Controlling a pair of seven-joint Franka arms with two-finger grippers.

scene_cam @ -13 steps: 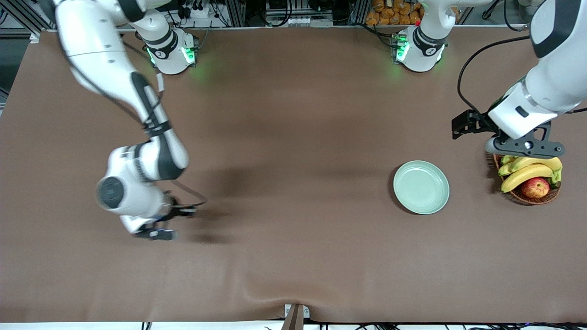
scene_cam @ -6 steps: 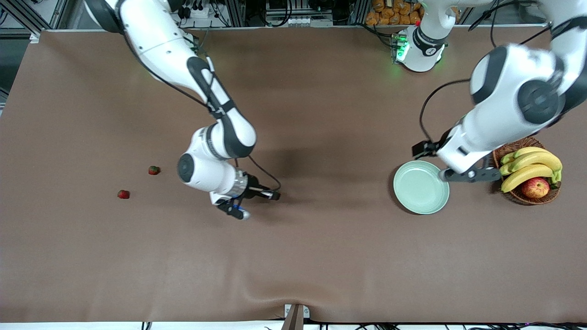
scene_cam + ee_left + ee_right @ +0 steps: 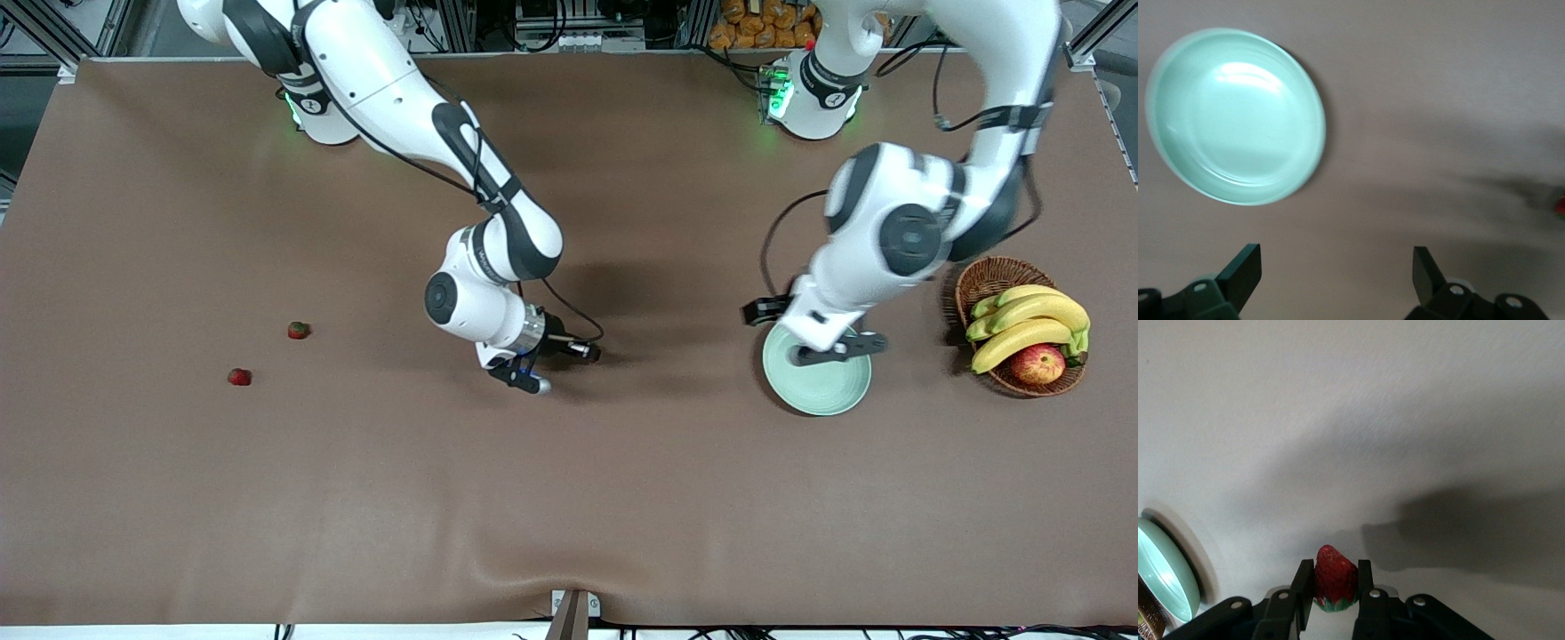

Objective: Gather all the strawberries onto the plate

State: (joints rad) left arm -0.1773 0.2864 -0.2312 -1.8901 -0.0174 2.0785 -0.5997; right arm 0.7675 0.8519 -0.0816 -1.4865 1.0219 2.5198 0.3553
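My right gripper [image 3: 532, 378] is shut on a strawberry [image 3: 1335, 580], red with a green top, and holds it over the middle of the table. Two more strawberries, one [image 3: 300, 330] and another [image 3: 238, 377], lie on the brown cloth toward the right arm's end. The pale mint-green plate [image 3: 813, 393] sits toward the left arm's end; it also shows in the left wrist view [image 3: 1178, 167] and at the edge of the right wrist view [image 3: 1165, 577]. My left gripper [image 3: 836, 352] is open and empty over the plate.
A wicker basket [image 3: 987, 277] with bananas [image 3: 1022, 333] and a red-yellow apple [image 3: 1037, 364] stands beside the plate at the left arm's end of the table. The brown cloth [image 3: 569, 498] covers the whole table.
My right gripper has moved from the two lying strawberries toward the plate with a strawberry in it. My left gripper has swung from over the basket to over the plate.
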